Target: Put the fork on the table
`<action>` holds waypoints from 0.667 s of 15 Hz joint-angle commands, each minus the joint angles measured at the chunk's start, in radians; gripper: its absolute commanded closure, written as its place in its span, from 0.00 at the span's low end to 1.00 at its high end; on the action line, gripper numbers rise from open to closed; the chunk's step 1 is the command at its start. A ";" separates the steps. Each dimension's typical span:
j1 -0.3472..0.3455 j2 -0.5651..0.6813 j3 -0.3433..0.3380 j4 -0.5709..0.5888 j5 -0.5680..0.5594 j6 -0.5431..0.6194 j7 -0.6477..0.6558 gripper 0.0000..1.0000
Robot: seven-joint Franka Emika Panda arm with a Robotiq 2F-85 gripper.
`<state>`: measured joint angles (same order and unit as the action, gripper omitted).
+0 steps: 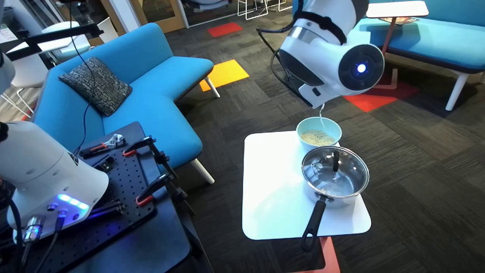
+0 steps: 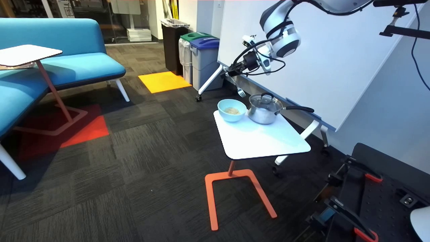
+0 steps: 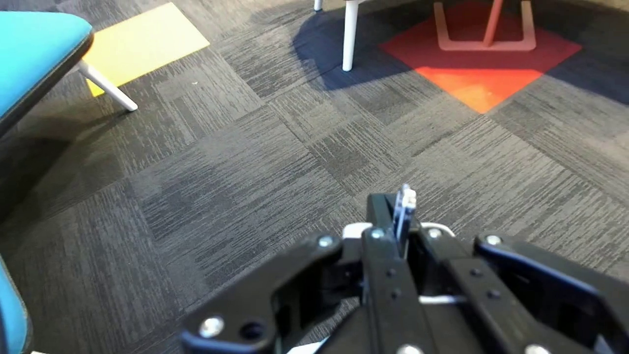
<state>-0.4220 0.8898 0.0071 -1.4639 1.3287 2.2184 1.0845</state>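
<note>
The white table stands in both exterior views and carries a pale bowl and a steel pan; it also shows in an exterior view. My gripper is up past the table's bowl end, above the bowl's height. It is shut on the fork, which hangs tilted with its tines down, apart from the table. The fork shows thinly below the arm, its lower part in front of the bowl in that picture. In the wrist view, the fork's handle end sticks out between the closed fingertips.
The pale bowl with grainy contents stands at a table corner. The lidded steel pan is beside it, its black handle reaching past the table edge. A whiteboard stands behind the arm. A blue sofa is nearby.
</note>
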 commanded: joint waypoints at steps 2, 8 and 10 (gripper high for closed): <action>0.041 -0.223 -0.057 -0.284 0.118 0.017 -0.106 0.99; 0.191 -0.391 -0.158 -0.580 0.105 0.196 -0.099 0.99; 0.254 -0.411 -0.177 -0.652 0.057 0.295 -0.083 0.99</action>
<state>-0.2605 0.5673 -0.1341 -1.9666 1.4247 2.3937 0.9922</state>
